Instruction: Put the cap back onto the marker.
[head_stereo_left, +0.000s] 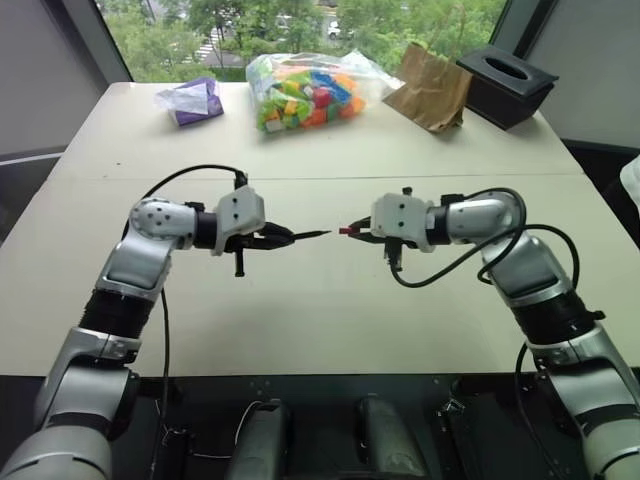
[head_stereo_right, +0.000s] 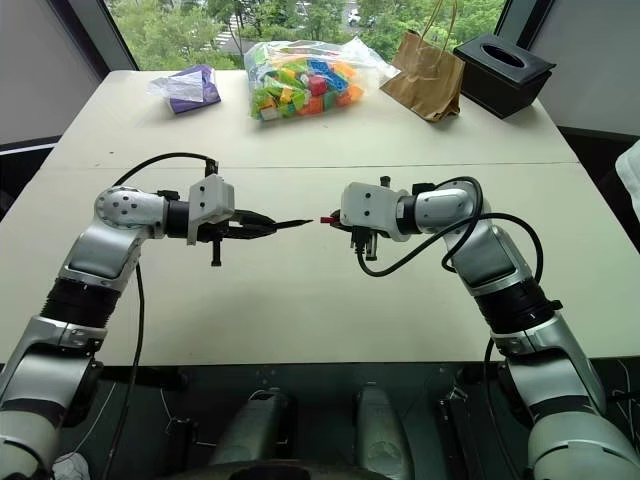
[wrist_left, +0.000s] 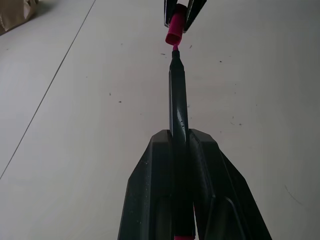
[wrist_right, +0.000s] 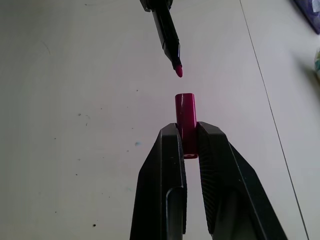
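Observation:
My left gripper (head_stereo_left: 283, 237) is shut on the marker (head_stereo_left: 310, 235), a thin black stick held level above the table, its pink tip pointing toward my right arm. Facing it, my right gripper (head_stereo_left: 357, 231) is shut on the cap (head_stereo_left: 345, 230), a small red-pink cylinder with its open end toward the marker. In the left wrist view the marker (wrist_left: 178, 107) runs out from between the fingers toward the cap (wrist_left: 174, 30). In the right wrist view the cap (wrist_right: 185, 120) sits a short gap from the marker tip (wrist_right: 178, 71), slightly off line.
At the far side of the white table (head_stereo_left: 320, 320) lie a purple packet (head_stereo_left: 194, 100), a clear bag of coloured blocks (head_stereo_left: 305, 90), a brown paper bag (head_stereo_left: 432, 88) and a black tissue box (head_stereo_left: 506, 84). A seam runs across the tabletop behind my grippers.

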